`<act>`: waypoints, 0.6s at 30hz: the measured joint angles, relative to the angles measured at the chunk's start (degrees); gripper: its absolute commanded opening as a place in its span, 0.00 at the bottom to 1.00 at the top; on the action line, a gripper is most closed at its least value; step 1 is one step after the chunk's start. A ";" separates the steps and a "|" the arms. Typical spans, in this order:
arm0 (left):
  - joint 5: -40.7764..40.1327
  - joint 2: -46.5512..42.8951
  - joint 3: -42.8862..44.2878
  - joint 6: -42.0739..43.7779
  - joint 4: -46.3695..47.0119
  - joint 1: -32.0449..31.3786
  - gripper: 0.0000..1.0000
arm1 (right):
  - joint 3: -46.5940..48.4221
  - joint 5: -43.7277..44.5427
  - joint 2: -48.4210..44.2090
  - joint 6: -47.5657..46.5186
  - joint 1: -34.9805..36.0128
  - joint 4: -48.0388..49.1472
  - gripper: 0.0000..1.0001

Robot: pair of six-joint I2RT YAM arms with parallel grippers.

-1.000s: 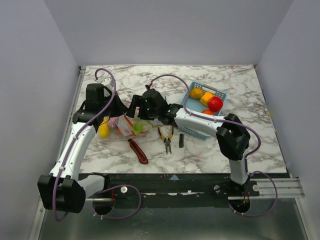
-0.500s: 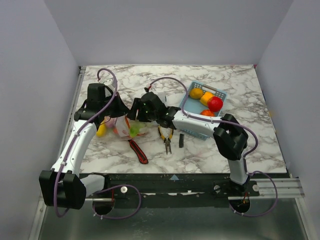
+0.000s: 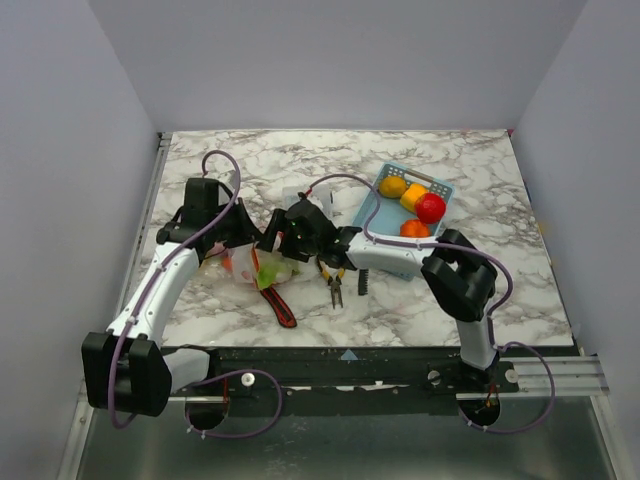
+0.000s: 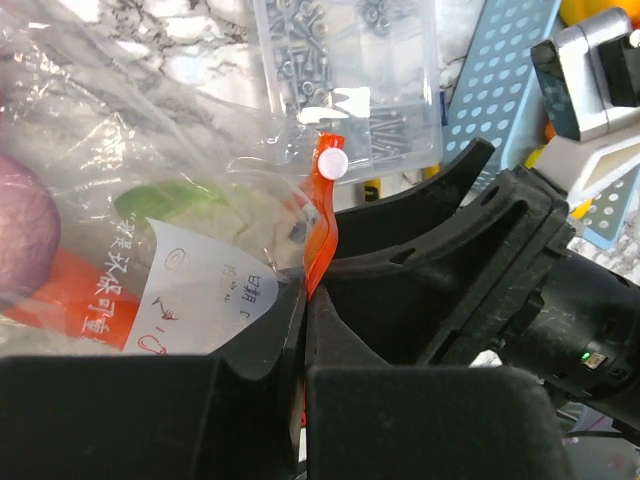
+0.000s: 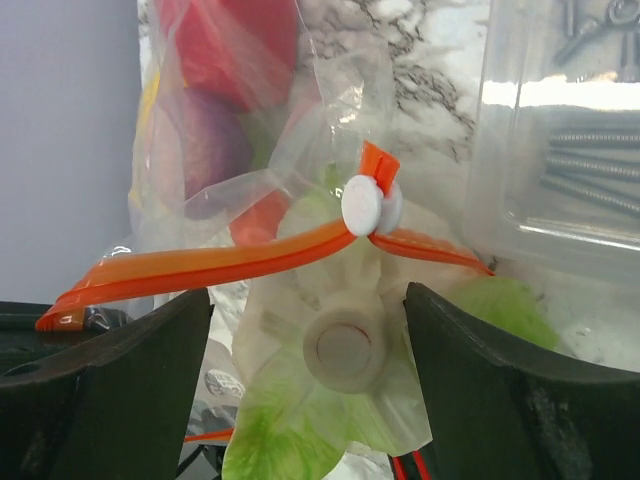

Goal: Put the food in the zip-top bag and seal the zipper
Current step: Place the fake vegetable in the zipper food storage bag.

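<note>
Marble table, both arms meeting left of centre over the zip-top bag, which lies on the table between the two wrists.

Light blue basket sits right of centre and holds four loose toy fruits: a red piece and three yellow-orange ones.

Clear compartment box full of screws is just behind the bag.

Food is inside the bag: an orange piece, a leafy green vegetable with a white stem, a purple piece and a red piece. A white handwritten label is on the bag face.

Yellow-handled pliers and the red-and-black utility knife lie on the table just in front of the bag.

Left gripper: jaws pinched together on the end of the zipper, the strip clamped between the pads.

Right gripper: jaws wide apart. The strip spans the gap, and I can't tell whether either finger touches it.

The white slider sits partway along the strip, nearer the box side.
</note>
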 measured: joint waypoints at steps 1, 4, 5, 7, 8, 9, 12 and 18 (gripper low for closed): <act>-0.20 0.02 -0.61 -0.17 -0.09 -0.09 0.00 | -0.39 -0.02 -0.07 -0.11 0.04 -0.15 0.81; -0.33 0.00 -1.73 -0.46 0.13 -0.11 0.00 | -1.95 -0.44 -1.29 -0.81 0.13 -0.26 0.82; -0.35 0.00 -2.29 -0.46 0.17 -0.09 0.00 | -2.49 -0.46 -1.92 -1.16 0.13 -0.35 0.82; -0.42 0.02 -3.23 -0.46 0.13 -0.09 0.00 | -3.10 -0.35 -3.82 -2.58 0.00 -2.36 0.84; -0.66 0.07 -3.43 -0.39 0.04 -0.02 0.00 | -3.10 -0.17 -4.44 -3.17 -0.07 -3.13 0.85; -0.76 0.09 -3.48 -0.37 0.00 0.00 0.00 | -3.10 0.04 -5.20 -3.82 -0.11 -4.07 0.87; -0.98 0.70 -3.61 -0.15 -0.13 -0.11 0.00 | -3.10 0.44 -8.20 -5.07 0.04 -5.35 0.86; -1.18 0.70 -4.11 0.52 -0.79 -0.22 0.00 | -8.09 2.08 -16.98 -3.80 0.37 -2.97 0.84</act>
